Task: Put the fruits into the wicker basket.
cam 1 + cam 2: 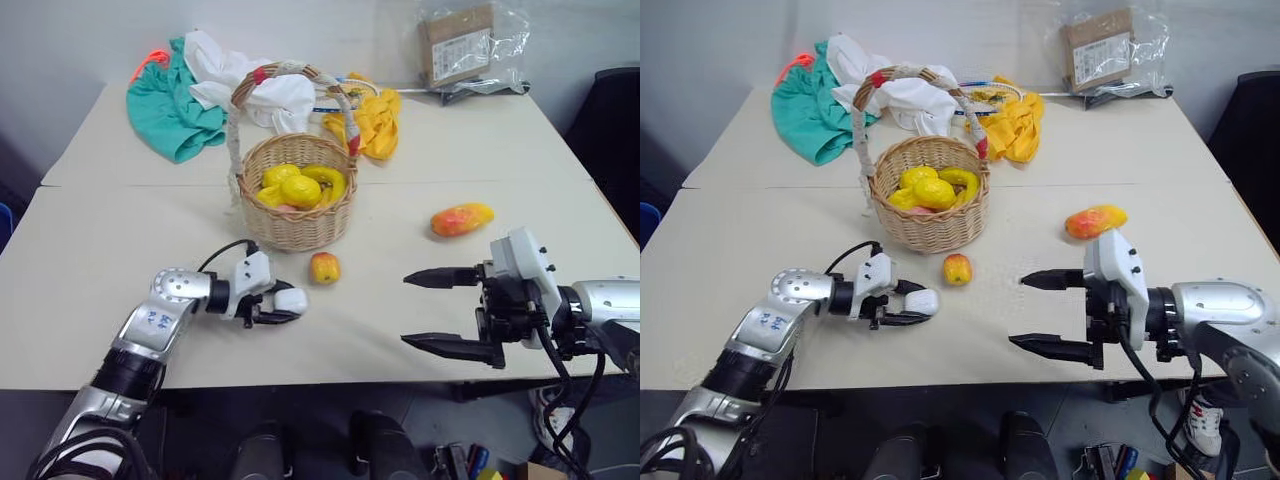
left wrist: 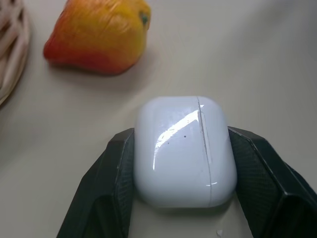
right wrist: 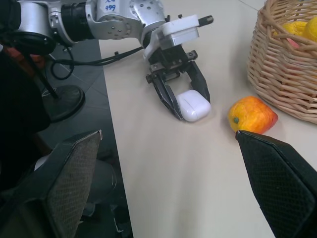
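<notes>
The small red-and-yellow fruit (image 1: pixel 324 267) lies on the table just in front of the wicker basket (image 1: pixel 296 228). The longer orange-red fruit (image 1: pixel 461 219) lies to the basket's right. My left gripper (image 1: pixel 288 304) is low over the table, left of the small fruit, shut on a small white rounded case (image 2: pixel 183 148), one finger against each side. My right gripper (image 1: pixel 404 310) hovers open and empty near the table's front edge, pointing left, with the long fruit beyond it.
Yellow lemons and a banana (image 1: pixel 300 187) lie in the basket. Green (image 1: pixel 175 110), white (image 1: pixel 255 85) and yellow (image 1: pixel 375 120) cloths are heaped behind it. A plastic-wrapped cardboard box (image 1: pixel 458 45) sits at the back right.
</notes>
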Motion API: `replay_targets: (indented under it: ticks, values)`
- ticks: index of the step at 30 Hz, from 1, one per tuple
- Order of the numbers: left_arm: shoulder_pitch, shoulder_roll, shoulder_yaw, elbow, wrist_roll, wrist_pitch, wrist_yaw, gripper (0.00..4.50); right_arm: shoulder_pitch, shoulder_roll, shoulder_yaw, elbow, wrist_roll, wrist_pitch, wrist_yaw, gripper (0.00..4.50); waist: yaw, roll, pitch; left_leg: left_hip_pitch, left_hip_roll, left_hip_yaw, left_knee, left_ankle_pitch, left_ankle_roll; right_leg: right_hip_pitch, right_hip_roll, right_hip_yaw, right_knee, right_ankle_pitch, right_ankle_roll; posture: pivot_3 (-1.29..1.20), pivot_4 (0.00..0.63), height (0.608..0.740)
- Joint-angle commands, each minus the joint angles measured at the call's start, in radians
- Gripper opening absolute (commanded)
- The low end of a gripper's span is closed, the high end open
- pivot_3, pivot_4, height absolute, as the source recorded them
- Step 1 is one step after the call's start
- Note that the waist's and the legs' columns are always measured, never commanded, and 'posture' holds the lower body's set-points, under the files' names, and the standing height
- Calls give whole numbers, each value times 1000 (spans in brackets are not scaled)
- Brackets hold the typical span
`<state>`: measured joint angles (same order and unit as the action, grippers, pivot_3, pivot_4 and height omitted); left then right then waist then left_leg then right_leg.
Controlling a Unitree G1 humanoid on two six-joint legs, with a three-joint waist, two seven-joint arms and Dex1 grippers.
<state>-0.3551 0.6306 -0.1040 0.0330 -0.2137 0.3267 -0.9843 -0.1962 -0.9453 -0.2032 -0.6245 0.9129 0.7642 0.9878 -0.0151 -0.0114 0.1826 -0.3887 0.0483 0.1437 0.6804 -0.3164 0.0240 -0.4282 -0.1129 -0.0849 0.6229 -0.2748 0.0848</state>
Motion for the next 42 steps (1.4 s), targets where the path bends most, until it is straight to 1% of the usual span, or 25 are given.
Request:
replay_targets:
  ticks: [1, 3, 6, 7, 9, 12, 13, 14, 15, 17, 18, 21, 25, 27, 28, 29, 31, 33, 38, 42]
  values:
    - [89, 7, 206, -53, -33, 139, 199, 2341, -31, 23, 23, -9, -16, -30, -13, 4500, -5, 0, 0, 0, 0, 0, 0, 0, 0, 0, 0, 1, 0, 0, 0, 0, 150, 740]
    - [155, 7, 356, -65, -49, 222, 318, 2341, -51, 42, 59, 4, -50, -43, -27, 4500, -6, -1, 0, 0, 0, -1, 0, -1, 2, 0, -1, 2, 1, 0, 0, 0, 150, 740]
    - [226, 23, 538, -53, -37, 308, 470, 2341, -81, 67, 111, 31, -96, -62, -34, 4500, -14, -2, 0, 1, 0, -2, 0, -2, 4, 0, -1, 5, 2, 0, 0, 0, 150, 740]
    - [241, 31, 579, -35, -30, 320, 505, 2341, -93, 77, 126, 42, -108, -67, -33, 4500, -15, -2, 0, 1, 0, -1, 0, -2, 3, 0, -1, 5, 2, 0, 0, 0, 150, 740]
    - [247, 36, 634, 4, -28, 338, 561, 2341, -122, 98, 155, 66, -127, -74, -31, 4500, -12, -2, 0, 1, 0, -1, -1, -3, 2, 0, -1, 5, 2, 0, -1, 0, 150, 740]
    - [231, 27, 649, 66, -24, 301, 607, 2341, -164, 129, 199, 114, -169, -93, -18, 4500, -7, -3, -1, 1, -1, -1, -1, -2, 0, 0, -2, 5, 2, 0, -1, 0, 150, 740]
    - [227, 25, 654, 65, -32, 294, 610, 2901, -175, 135, 213, 132, -189, -102, -15, 4500, -5, -3, -1, 1, -1, -1, -1, -2, -1, 0, -2, 5, 2, 0, -1, 0, 150, 740]
    - [224, 23, 660, 53, -46, 297, 609, 3075, -185, 141, 226, 148, -209, -109, -15, 4500, -3, -3, -1, 1, -1, -1, -1, -2, -2, 0, -3, 5, 2, 0, -1, 0, 150, 740]
    - [229, 29, 680, 16, -74, 312, 595, 3342, -198, 153, 242, 171, -235, -121, -23, 4500, -3, -3, -1, 1, -1, -1, -1, -4, -5, 0, -3, 6, 2, 0, -1, 0, 150, 740]
    - [241, 44, 709, -33, -110, 337, 577, 3975, -216, 175, 263, 201, -270, -138, -34, 4500, -5, -4, -2, 1, 0, -1, -1, -4, -9, -1, -3, 7, 1, 0, -1, 0, 150, 740]
    - [250, 66, 733, -64, -143, 344, 537, 4317, -229, 198, 274, 220, -291, -147, -50, 4500, -7, -4, -2, 0, 0, -1, -1, -5, -9, -1, -3, 7, 1, -1, -1, 0, 150, 740]
    - [273, 144, 799, -184, -279, 396, 386, 4317, -269, 268, 302, 277, -346, -168, -92, 4500, -13, -7, -1, -2, 0, -1, -1, -4, -11, -4, -3, 6, 2, -1, -2, 0, 150, 740]
    - [284, 258, 884, -315, -492, 483, 189, 4317, -312, 345, 354, 359, -423, -204, -116, 4500, -17, -7, -1, -2, 1, 1, -2, -5, -12, -6, -3, 5, 2, -2, -3, 0, 150, 740]
    - [280, 352, 883, -397, -625, 532, 36, 4317, -352, 404, 398, 451, -476, -211, -144, 4500, -20, -7, -1, -2, 0, 2, -2, -5, -12, -6, -3, 6, 2, -2, -3, 0, 150, 740]
    - [279, 388, 875, -424, -670, 549, -15, 4317, -368, 427, 411, 488, -495, -204, -156, 4500, -21, -7, -1, -2, 1, 2, -2, -5, -12, -6, -3, 5, 2, -2, -4, 0, 150, 740]
    - [265, 421, 836, -452, -709, 559, -63, 4317, -383, 447, 430, 521, -501, -200, -139, 4500, -23, -7, -1, -2, 1, 2, -2, -5, -13, -7, -2, 5, 2, -2, -4, 0, 150, 740]
    - [247, 465, 761, -493, -742, 553, -124, 4317, -400, 475, 451, 563, -513, -209, -112, 4500, -21, -5, 0, -2, 0, 3, -2, -5, -12, -7, -2, 6, 3, -2, -4, 0, 150, 740]
    - [232, 496, 697, -531, -756, 540, -165, 4317, -417, 501, 467, 601, -536, -220, -110, 4500, -20, -3, 1, -2, 0, 3, -2, -2, -9, -7, -1, 6, 3, -2, -4, 0, 150, 740]
    - [140, 510, 565, -581, -787, 520, -187, 4317, -449, 555, 486, 688, -589, -235, -117, 4500, -21, -3, 1, -2, 0, 5, -2, -1, -8, -9, 2, 5, 5, -2, -4, 0, 150, 740]
    - [103, 505, 512, -581, -764, 503, -186, 4317, -467, 613, 486, 751, -621, -260, -134, 4500, -27, -3, 1, -2, 0, 7, -2, -1, -8, -10, 5, 5, 5, -2, -4, 0, 150, 740]
